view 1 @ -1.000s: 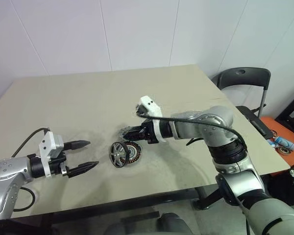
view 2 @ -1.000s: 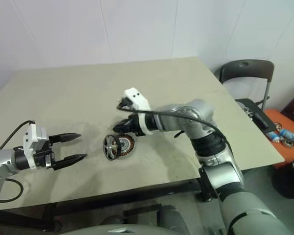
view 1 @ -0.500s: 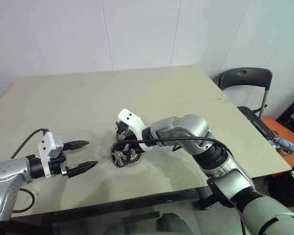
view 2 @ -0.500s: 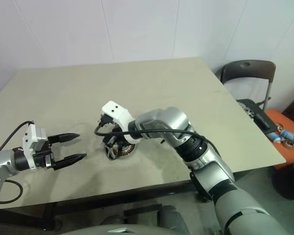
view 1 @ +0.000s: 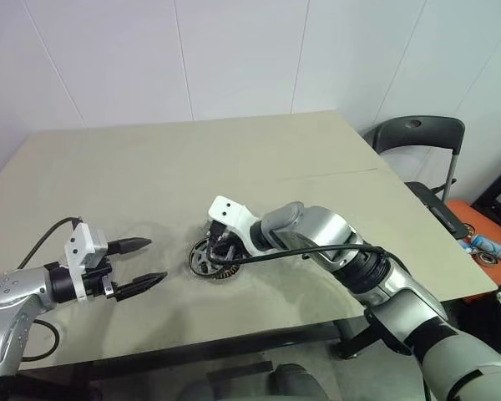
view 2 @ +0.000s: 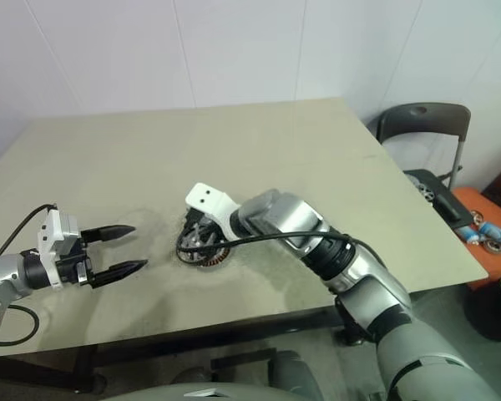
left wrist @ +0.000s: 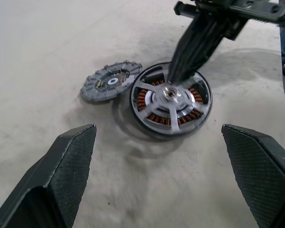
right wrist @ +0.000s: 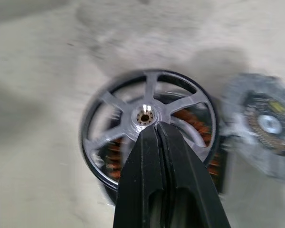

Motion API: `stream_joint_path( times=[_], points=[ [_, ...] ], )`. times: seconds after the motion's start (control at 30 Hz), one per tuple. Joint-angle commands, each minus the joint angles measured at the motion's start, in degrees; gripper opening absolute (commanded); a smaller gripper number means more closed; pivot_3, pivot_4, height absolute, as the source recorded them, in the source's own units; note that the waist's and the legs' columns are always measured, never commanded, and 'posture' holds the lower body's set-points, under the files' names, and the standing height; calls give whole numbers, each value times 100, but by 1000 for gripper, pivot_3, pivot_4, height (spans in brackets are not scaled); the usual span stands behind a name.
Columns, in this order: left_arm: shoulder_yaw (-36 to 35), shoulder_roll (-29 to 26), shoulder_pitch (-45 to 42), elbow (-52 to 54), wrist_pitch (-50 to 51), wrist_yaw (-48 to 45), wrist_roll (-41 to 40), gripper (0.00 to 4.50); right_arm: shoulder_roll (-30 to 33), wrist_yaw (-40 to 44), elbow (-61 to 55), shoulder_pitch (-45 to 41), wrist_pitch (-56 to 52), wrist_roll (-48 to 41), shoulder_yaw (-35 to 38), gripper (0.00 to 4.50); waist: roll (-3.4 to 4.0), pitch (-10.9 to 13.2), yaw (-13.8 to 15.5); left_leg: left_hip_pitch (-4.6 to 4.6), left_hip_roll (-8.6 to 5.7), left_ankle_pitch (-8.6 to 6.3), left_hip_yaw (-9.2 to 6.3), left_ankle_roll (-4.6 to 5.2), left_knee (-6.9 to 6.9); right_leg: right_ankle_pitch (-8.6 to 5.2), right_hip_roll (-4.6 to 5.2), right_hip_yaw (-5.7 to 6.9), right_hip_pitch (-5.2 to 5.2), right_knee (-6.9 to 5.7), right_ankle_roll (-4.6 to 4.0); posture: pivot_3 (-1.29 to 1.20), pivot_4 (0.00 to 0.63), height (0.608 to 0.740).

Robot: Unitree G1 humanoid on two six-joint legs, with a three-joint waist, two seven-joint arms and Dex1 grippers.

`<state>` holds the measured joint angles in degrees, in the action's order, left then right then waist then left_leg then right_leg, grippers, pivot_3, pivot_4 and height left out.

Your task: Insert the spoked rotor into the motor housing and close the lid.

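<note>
Beige bench, white wall behind. Spoked rotor tilted and off-centre on motor housing, copper coils visible between spokes; not seated yet. Right hand pinched together, tips at rotor hub. Lid just beside housing, not fitted yet. Left hand spread wide, empty, well clear of housing.

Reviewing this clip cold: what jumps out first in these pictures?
The right gripper, fingers shut, presses its tip down at the hub of the spoked rotor, which lies over the copper windings of the motor housing near the table's front middle. The grey notched lid lies flat right beside it, while the left gripper hangs open off to the left.
</note>
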<state>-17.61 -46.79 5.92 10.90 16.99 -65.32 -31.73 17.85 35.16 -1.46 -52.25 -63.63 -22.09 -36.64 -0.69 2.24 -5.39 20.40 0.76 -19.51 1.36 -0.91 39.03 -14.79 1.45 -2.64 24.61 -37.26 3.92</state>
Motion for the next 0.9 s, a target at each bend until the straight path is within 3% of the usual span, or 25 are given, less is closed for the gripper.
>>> stream_joint_path(
  times=[0.03, 0.37, 0.9],
  points=[
    [-112, -36, -104, 49, -73, 9, -31, 4500, 118, 200, 37, -84, 25, 194, 51, 35, -1, 0, 0, 0, 0, 0, 0, 0, 0, 0, 0, 0, 0, 0, 0, 0, 0, 740],
    [-77, -35, -173, 9, -93, -7, -2, 4500, 261, 595, -87, -27, -6, 321, 188, 35, 0, 0, 1, 3, -1, 0, -1, 0, 1, 0, 1, 2, 2, 0, 0, 0, 0, 740],
    [133, 29, -222, -3, -106, 332, 326, 4500, 122, 910, -223, -44, -92, -48, 1151, 35, -1, 0, 8, 3, -4, 0, -2, 0, 1, 0, 3, 3, 2, -4, 0, 0, 0, 740]
  ],
)
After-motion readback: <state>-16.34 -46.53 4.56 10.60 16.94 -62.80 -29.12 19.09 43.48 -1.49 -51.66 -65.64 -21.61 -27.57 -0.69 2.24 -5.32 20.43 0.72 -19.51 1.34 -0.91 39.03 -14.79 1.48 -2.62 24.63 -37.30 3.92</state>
